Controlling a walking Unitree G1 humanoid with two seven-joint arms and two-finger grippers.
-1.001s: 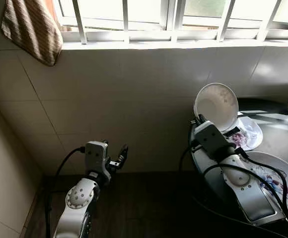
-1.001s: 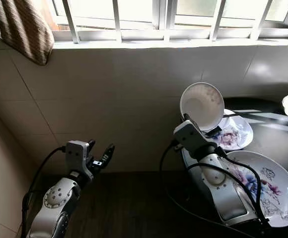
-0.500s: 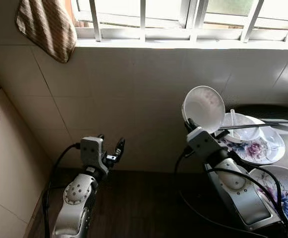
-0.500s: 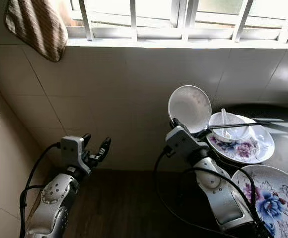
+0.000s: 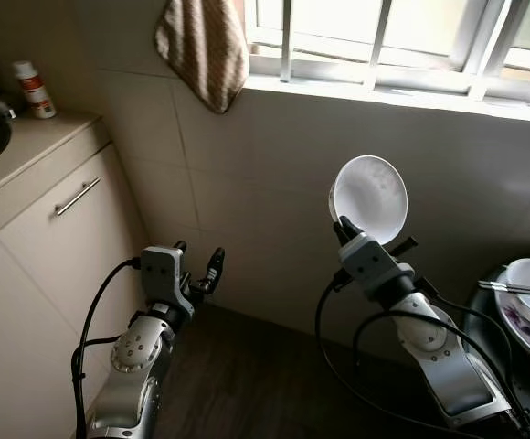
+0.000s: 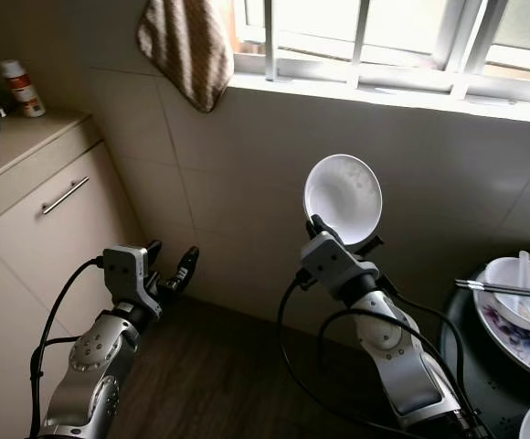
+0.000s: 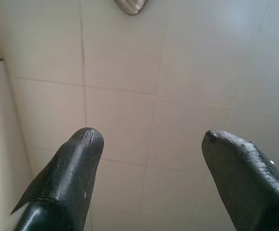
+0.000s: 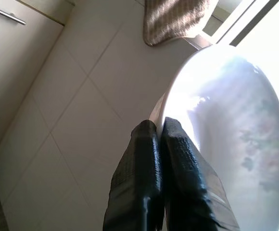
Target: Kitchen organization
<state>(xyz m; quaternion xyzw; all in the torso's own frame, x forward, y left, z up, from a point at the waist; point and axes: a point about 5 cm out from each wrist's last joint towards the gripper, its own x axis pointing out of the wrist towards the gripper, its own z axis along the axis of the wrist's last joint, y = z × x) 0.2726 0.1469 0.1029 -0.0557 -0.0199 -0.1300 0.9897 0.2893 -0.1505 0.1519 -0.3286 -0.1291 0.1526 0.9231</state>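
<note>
Right gripper point(image 5: 345, 225) pinches my white bowl point(image 5: 369, 198) by its lower rim, bowl tipped on its side at twelve o'clock before the tiled wall point(image 5: 274, 174). Left gripper point(image 6: 168, 261) spread wide, empty, cabinet point(image 6: 37, 229) at its nine o'clock. Left wrist view: fingers point(image 7: 72, 168) far apart, wall ahead. Right wrist view: fingers point(image 8: 139, 178) clamped on the bowl's edge.
</note>
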